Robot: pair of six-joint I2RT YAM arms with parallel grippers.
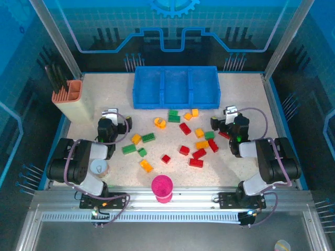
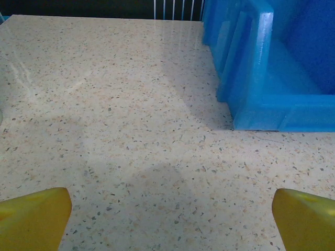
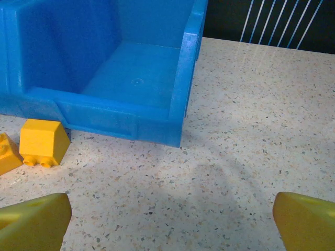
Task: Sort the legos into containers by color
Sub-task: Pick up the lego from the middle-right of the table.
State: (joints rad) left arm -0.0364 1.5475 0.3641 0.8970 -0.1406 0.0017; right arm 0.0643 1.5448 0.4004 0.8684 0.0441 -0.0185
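A speckled table [image 1: 246,94] bears a blue tray [image 1: 176,103], scattered legos [image 1: 185,128] and a peach holder [image 1: 74,107]

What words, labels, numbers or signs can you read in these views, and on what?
No words or numbers are readable.
Gear emblem, top of the overhead view: a sign, no lettering.
Blue tray floor, round moulding mark: too faint to read.
Yellow lego studs: no legible brand.

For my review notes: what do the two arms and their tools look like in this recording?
The left arm and right arm are black with rounded white joint housings, and a pale lilac cable loops along each towards the wrist. The left tool and right tool are black with light caps; their fingertips are blunt yellow wedges.
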